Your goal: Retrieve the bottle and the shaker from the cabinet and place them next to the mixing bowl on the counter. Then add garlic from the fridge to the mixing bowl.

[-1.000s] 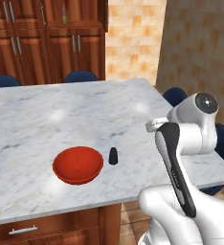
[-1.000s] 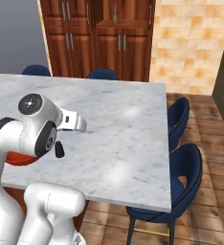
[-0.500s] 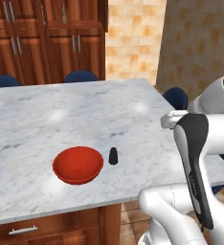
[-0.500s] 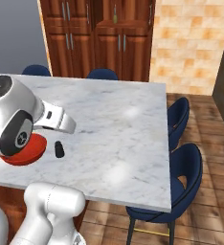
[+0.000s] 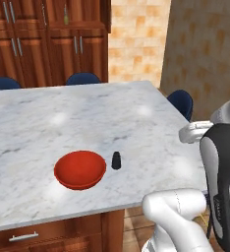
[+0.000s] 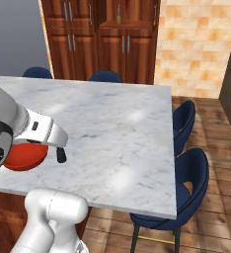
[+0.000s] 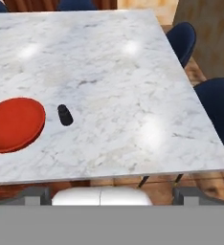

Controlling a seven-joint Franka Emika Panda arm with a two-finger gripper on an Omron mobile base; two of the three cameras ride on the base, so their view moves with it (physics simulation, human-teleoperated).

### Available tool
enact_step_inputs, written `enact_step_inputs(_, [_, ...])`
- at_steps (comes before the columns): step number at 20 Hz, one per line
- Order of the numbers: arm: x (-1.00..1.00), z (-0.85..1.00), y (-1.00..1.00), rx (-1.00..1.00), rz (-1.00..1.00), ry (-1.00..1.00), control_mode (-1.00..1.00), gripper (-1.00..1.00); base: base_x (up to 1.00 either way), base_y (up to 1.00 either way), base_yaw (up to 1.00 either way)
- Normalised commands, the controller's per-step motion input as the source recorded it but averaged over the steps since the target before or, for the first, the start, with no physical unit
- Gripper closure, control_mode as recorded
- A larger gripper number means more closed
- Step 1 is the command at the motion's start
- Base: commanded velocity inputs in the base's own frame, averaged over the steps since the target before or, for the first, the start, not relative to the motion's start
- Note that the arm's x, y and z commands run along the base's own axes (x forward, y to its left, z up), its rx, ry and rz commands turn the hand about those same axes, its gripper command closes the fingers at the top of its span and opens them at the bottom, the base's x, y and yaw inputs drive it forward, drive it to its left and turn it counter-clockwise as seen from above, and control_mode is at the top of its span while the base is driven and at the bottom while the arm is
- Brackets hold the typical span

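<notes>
Bottle (image 5: 66,15) upright in cabinet (image 5: 33,44) niche, far across counter (image 5: 136,123). Shaker (image 5: 116,160) stands just beside mixing bowl (image 5: 80,170). Jaws wide apart, empty. Next: approach niche level, grip bottle body, lift without tilting.

One bowl (image 5: 80,169), one shaker (image 5: 116,160), perhaps four chairs (image 6: 173,193)
</notes>
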Motion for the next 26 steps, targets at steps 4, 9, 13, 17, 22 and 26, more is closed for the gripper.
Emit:
enact_step_inputs(4, [0.00,0.00,0.00,0.00,0.00,0.00,1.00,-1.00,-0.10,-0.10,0.00])
enact_step_inputs(9, [0.00,0.00,0.00,0.00,0.00,0.00,1.00,-1.00,-0.97,-1.00,-0.01])
enact_step_inputs(13, [0.00,0.00,0.00,0.00,0.00,0.00,1.00,-1.00,-0.48,-1.00,-0.08])
enact_step_inputs(17, [0.00,0.00,0.00,0.00,0.00,0.00,1.00,-1.00,0.01,-1.00,-0.11])
enact_step_inputs(22, [0.00,0.00,0.00,0.00,0.00,0.00,1.00,-1.00,0.36,-1.00,-0.10])
enact_step_inputs(26, [0.00,0.00,0.00,0.00,0.00,0.00,1.00,-1.00,0.80,-1.00,-0.06])
